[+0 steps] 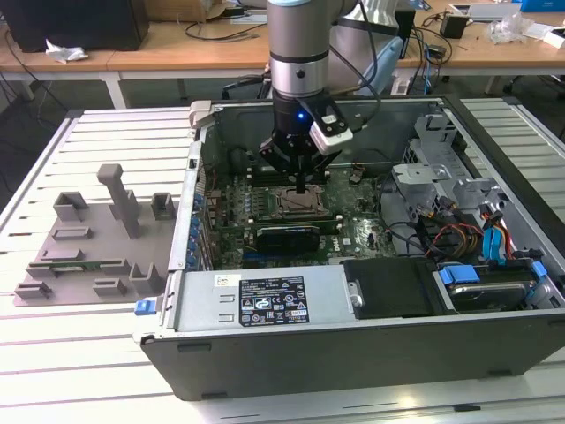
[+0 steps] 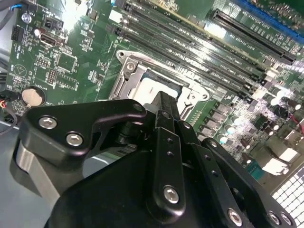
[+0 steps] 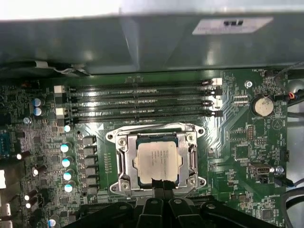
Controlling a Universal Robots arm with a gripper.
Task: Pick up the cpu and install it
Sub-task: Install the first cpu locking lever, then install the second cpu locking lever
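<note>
One hand (image 3: 164,184), fingers drawn together, empty, poised at edge of cpu (image 3: 157,159) seated in socket (image 3: 122,161); fingertips partly hidden.

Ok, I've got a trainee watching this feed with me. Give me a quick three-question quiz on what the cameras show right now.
1. True or false: the cpu lies in the motherboard socket.
2. Where is the gripper? A) over the grey fixture blocks B) inside the computer case, at the socket C) above the power supply
3. In the first wrist view, what runs in parallel rows next to the socket?

Key: 1 true; 2 B; 3 the memory slots.
</note>
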